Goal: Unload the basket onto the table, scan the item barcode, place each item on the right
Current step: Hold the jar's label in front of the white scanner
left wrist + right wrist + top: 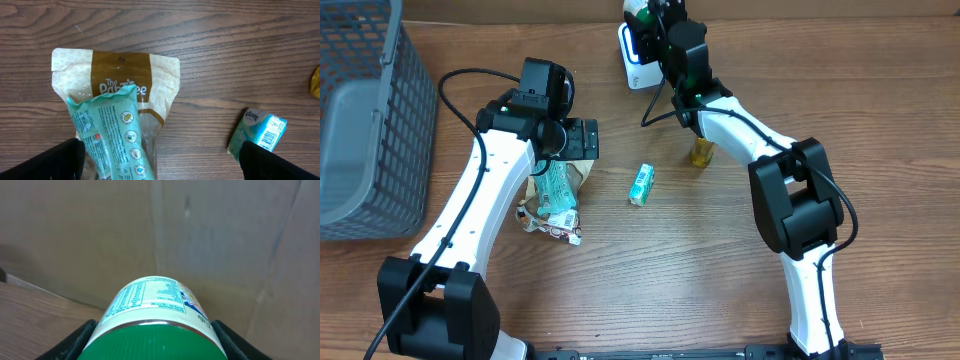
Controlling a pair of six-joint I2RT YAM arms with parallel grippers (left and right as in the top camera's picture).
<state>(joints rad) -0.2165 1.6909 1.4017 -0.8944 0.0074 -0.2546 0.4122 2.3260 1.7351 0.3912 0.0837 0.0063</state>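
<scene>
Tabletop [720, 290] of brown wood grain lies under both my arms, and a cardboard wall [225, 230] stands along its far edge. A grey mesh basket [360, 120] fills the far left corner, well apart from everything else.

My left arm reaches in over a small heap of packets near the middle left. My left claw [160, 145] hangs spread wide above that heap with nothing in it, one finger showing at each lower corner of my left wrist view. Under it lies a cream and brown pouch [115, 75], flat on the wood, and a teal packet [107, 135] rests slantwise across the pouch's lower half.

My right arm stretches to the far edge, where a white scanner [634, 50] with a blue glow stands. My right claw [154, 325] is clamped on a round canister [150, 300] with a green lid, a finger on either side of it. The printed label faces up and away toward the cardboard. From overhead the canister sits just beside the scanner, though I cannot tell whether they touch.

A small tissue pack [641, 184] lies alone mid-table, between my arms, barcode end showing. A smaller gold-coloured thing [701, 153] sits beside my right arm; I cannot make out what it is.
</scene>
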